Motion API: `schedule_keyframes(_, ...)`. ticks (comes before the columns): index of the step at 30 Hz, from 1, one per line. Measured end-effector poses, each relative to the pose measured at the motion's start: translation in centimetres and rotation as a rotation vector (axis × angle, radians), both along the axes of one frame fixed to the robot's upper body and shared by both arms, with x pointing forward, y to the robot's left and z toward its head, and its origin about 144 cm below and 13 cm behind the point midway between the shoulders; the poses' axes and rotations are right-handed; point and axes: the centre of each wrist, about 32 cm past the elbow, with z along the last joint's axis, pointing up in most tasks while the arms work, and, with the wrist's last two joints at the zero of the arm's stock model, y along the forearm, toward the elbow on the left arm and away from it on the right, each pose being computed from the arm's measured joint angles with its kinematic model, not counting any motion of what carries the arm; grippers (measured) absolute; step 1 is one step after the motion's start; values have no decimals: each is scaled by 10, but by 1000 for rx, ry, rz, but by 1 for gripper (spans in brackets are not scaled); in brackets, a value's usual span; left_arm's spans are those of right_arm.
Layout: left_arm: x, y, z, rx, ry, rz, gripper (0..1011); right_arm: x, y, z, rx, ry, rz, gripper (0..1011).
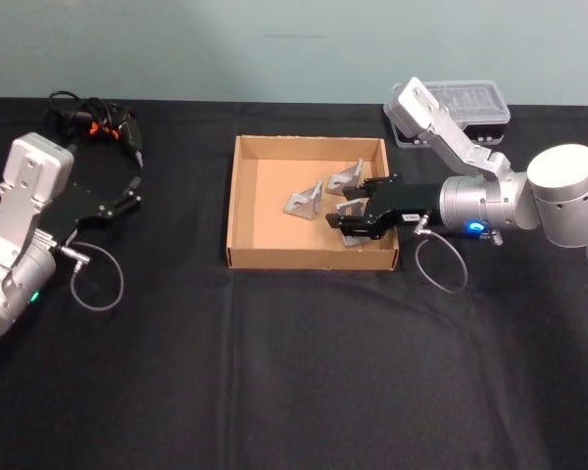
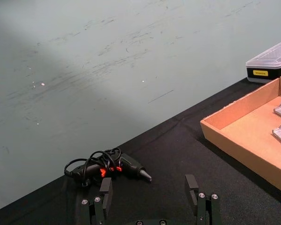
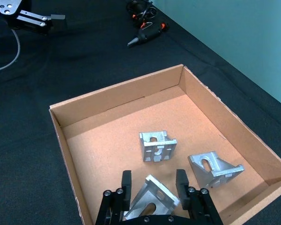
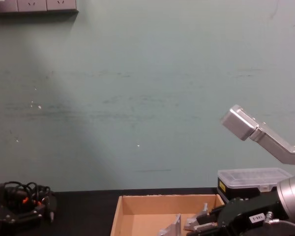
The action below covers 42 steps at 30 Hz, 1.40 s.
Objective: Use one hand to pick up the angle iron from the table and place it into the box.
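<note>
Silvery slotted angle iron [image 3: 152, 195] sits clamped in the right end effector [image 3: 153, 187] inside the box [image 3: 65, 123].

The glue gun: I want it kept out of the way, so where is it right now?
In the head view the glue gun lies at the table's far left, beyond the open left hand, well clear of the box.
</note>
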Motion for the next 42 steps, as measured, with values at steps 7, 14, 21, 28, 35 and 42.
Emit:
schedule_keyframes(7,0,0,0,0,0,0,1011,0,0,0,0,0,2,763)
schedule_keyframes(14,0,0,0,0,0,0,1011,0,0,0,0,0,4,964)
schedule_keyframes(21,0,0,0,0,0,0,1011,0,0,1,4,-2,7,1000)
schedule_keyframes(28,0,0,0,0,0,0,1011,-6,-1,12,88,-36,41,1000)
schedule_keyframes(35,0,0,0,0,0,0,1011,-20,-14,21,200,-101,46,1000)
schedule_keyframes(42,0,0,0,0,0,0,1011,-40,-51,22,341,-192,9,1000)
